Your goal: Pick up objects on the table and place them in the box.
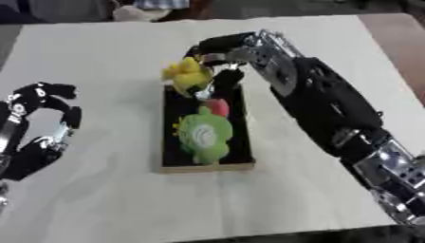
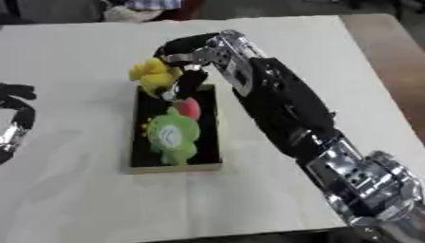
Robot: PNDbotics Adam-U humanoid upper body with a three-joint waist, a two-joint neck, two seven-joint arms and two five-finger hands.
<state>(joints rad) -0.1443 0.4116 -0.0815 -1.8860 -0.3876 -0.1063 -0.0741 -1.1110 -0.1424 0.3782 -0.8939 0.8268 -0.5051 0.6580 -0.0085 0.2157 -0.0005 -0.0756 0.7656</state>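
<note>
right hand (image 1: 217,60) gripping yellow toy (image 1: 188,74) (over box (image 1: 170,142))

Box (image 1: 166,167) crowded; bare table (image 1: 108,57) around

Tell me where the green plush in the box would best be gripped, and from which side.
Probably from above, across its narrower middle: the green plush lies flat in the box, whose low walls block a side approach. The red thing touches its far end, so a hand should close across its width.
</note>
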